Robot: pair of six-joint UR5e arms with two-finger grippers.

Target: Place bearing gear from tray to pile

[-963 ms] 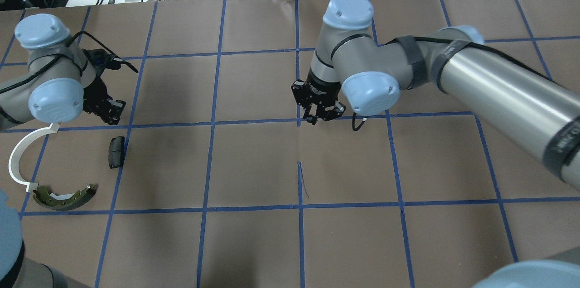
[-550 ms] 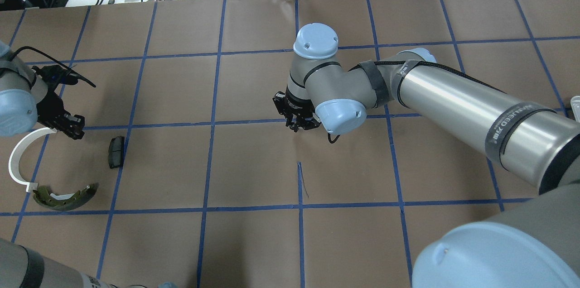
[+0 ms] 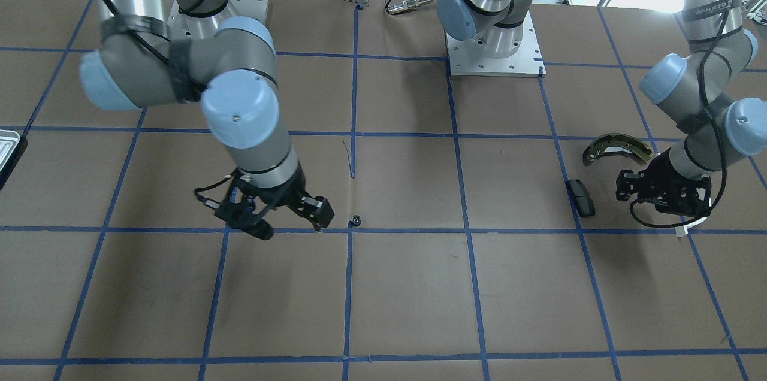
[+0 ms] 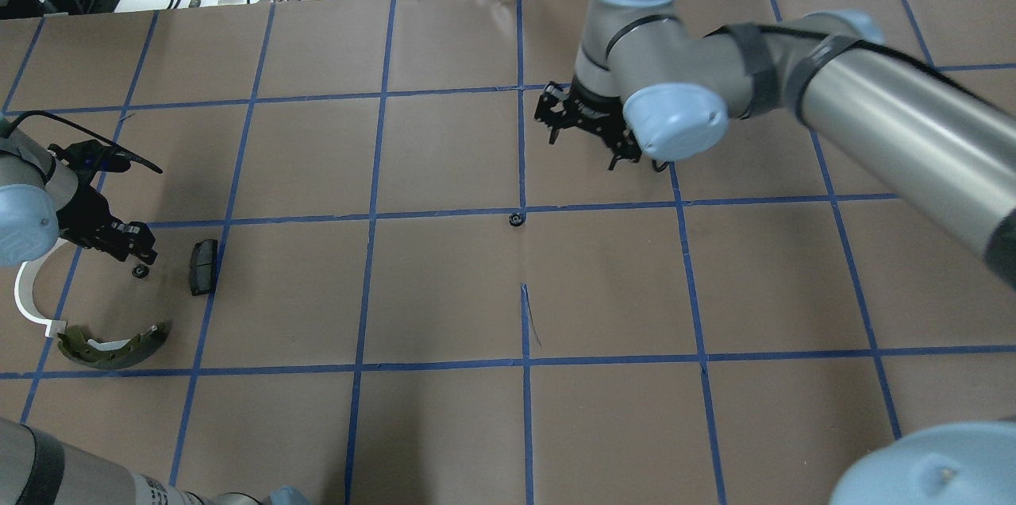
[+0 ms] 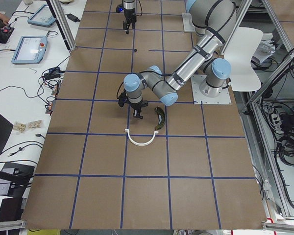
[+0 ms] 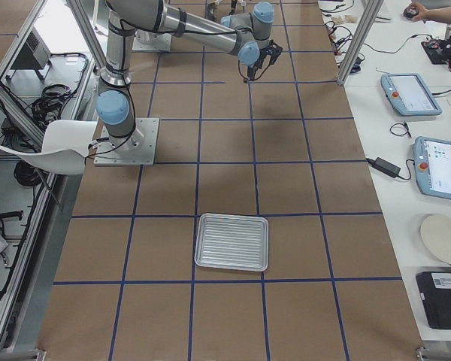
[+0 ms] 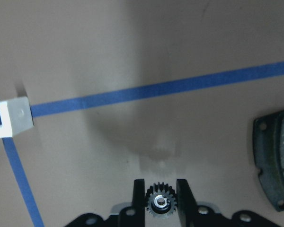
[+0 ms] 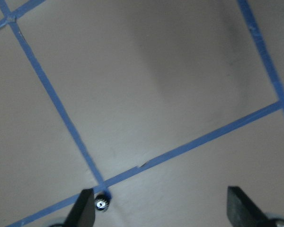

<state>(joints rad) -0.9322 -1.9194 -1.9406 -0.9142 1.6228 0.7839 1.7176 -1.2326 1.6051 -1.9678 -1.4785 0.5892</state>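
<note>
On left arm's band (image 3: 710, 8), perhaps "WANEED"; left end effector (image 7: 161, 185) releases gear (image 7: 161, 205).

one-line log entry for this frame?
left gripper: opening to release bearing gear, at pile | right gripper: open, empty | second gear: loose mid-table

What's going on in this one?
The left gripper is letting go of a bearing gear, low over the table beside the pile: black pad, white arc and brake shoe. The right gripper hangs open near the table's middle, a little away from a second gear lying on a blue tape line. The tray looks empty.
</note>
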